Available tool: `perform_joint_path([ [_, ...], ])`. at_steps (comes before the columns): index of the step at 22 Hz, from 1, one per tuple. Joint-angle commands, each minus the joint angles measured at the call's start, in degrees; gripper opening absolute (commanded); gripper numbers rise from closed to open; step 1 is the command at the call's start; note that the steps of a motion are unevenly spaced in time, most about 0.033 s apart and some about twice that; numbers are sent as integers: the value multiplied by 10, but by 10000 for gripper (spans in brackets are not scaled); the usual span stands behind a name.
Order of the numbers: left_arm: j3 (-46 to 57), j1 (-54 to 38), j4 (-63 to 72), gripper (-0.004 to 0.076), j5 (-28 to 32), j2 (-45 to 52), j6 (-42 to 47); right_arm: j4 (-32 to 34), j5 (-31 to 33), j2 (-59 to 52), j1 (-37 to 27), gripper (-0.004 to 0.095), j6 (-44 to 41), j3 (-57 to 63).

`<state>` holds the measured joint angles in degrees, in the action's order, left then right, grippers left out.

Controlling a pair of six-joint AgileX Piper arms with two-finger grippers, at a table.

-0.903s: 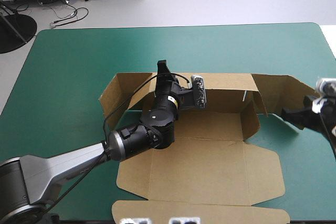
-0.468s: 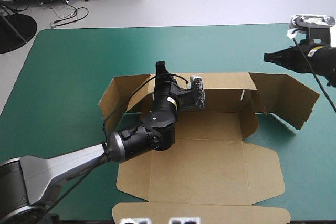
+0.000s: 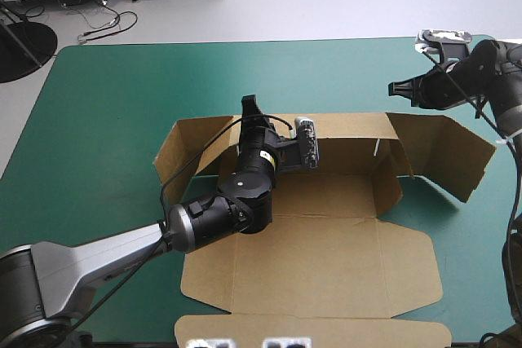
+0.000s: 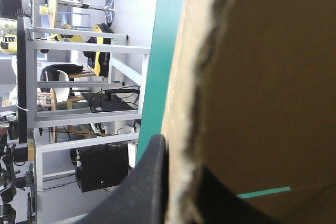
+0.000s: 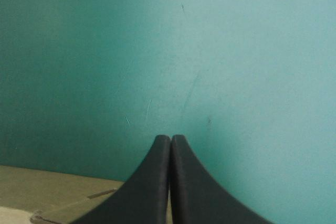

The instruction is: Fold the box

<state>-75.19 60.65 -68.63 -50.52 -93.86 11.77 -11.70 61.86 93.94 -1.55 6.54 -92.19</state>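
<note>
Brown box (image 3: 326,258) far wall raised (lid flat) | left hand (image 3: 254,113) pinching that wall | right hand (image 5: 170,139) closed, empty

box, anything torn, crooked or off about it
No tear or crush shows. The box is just half-formed: its right end flap splays outward, untucked, and the left wall leans out. The left gripper clamps the back wall; the right gripper is shut on nothing.

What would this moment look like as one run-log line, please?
left gripper: shut on box back wall | right gripper: shut, empty, over teal-green cover | box: partly folded
</note>
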Motion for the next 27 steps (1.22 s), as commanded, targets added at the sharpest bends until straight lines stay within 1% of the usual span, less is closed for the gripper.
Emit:
perform_joint_path([
  [1, -15, 5, -33, -10, -11, 29, 12, -31, 32, -24, -34, -20, 32, -19],
  [2, -15, 5, -33, -10, -11, 29, 12, -31, 46, -27, -40, -20, 38, -19],
  [3, -15, 5, -33, -10, -13, 29, 12, -29, 77, -28, -52, -20, 57, -19],
  [4, -15, 5, -33, -10, -14, 29, 12, -30, 95, -29, -58, -20, 69, -19],
  [6, -15, 5, -31, -10, -16, 29, 12, -51, 98, -36, -71, -20, 75, -18],
  [7, -15, 5, -31, -10, -15, 29, 12, -81, 98, -42, -73, -20, 92, -18],
  [8, -15, 5, -30, -10, -15, 29, 4, -97, 98, -44, -73, -20, 98, -18],
  [12, -15, 5, -30, -10, -15, 29, 4, -135, 98, -55, -71, -20, 107, -11],
  [14, -15, 5, -30, -10, -14, 29, 4, -141, 98, -62, -71, -20, 125, 23],
  [16, -15, 5, -30, -10, -14, 29, 4, -140, 84, -65, -71, -20, 142, 62],
  [17, -15, 5, -30, -10, -16, 29, 4, -143, 54, -70, -71, -20, 146, 84],
  [18, -15, 5, -31, -10, -18, 29, 2, -158, 32, -79, -71, -20, 147, 90],
  [19, -15, 5, -31, -10, -23, 29, 2, -196, 14, -94, -72, -20, 159, 87],
  [20, -15, 5, -33, -10, -23, 29, 2, -221, 10, -106, -72, -20, 168, 77],
  [21, -15, 5, -33, -10, -23, 29, 2, -230, 6, -113, -72, -20, 169, 68],
  [24, -15, 5, -33, -10, -23, 29, 1, -232, -6, -125, -72, -20, 168, 38],
  [27, -15, 5, -35, -10, -23, 29, 1, -203, -30, -120, -72, -20, 144, 12],
])
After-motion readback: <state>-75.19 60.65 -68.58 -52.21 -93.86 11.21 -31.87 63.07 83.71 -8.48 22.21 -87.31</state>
